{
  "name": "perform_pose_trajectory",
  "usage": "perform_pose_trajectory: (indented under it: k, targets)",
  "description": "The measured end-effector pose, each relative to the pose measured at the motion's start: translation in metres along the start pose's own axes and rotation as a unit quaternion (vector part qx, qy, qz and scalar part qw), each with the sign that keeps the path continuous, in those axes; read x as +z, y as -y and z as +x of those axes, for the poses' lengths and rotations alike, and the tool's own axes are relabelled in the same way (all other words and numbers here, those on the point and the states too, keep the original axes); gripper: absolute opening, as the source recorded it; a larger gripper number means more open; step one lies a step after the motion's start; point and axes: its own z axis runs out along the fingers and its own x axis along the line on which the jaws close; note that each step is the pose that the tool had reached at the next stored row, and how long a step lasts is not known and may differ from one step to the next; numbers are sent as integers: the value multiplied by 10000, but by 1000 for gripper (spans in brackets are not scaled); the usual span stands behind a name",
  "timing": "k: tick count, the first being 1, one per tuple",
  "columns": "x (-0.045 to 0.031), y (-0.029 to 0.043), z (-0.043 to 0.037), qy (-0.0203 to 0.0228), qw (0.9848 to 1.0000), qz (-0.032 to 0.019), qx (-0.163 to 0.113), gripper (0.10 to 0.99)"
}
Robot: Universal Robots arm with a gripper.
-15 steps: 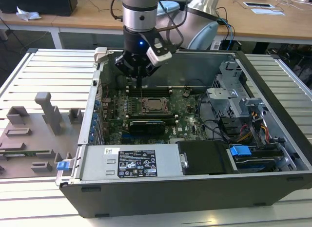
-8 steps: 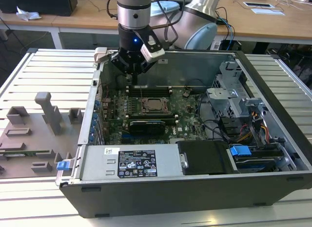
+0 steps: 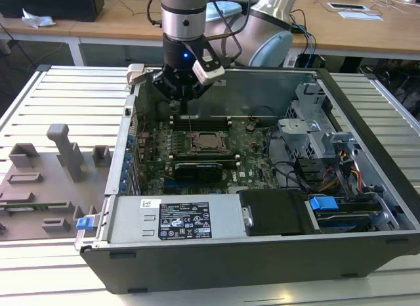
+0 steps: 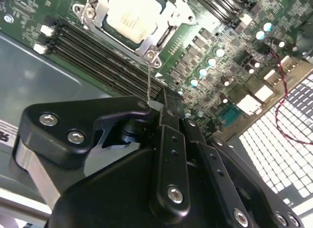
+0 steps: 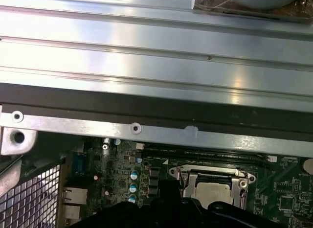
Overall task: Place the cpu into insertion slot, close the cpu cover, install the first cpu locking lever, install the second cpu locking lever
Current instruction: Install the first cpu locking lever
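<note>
While within the silvery cpu cover (image 4: 165, 27), the cpu (image 4: 133, 17): pale, square, flat.

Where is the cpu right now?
The cpu sits socketed on the motherboard, under the cpu cover, mid-case in the exterior view, just below the gripper, which pinches a locking lever.

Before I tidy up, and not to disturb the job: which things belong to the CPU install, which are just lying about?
Job: cpu, seated; cpu cover, down over it; locking lever, held by the gripper.
Just about: labelled grey box; blue drive tab; grey fixture blocks.
</note>
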Motion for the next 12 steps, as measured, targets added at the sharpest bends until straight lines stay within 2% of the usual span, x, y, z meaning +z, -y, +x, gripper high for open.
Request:
perform_pose_trajectory:
  k: [8,12]
  targets:
    - [18,15,-160,0,10000,-2,0,106]
    - [21,18,-193,-1,10000,-3,0,106]
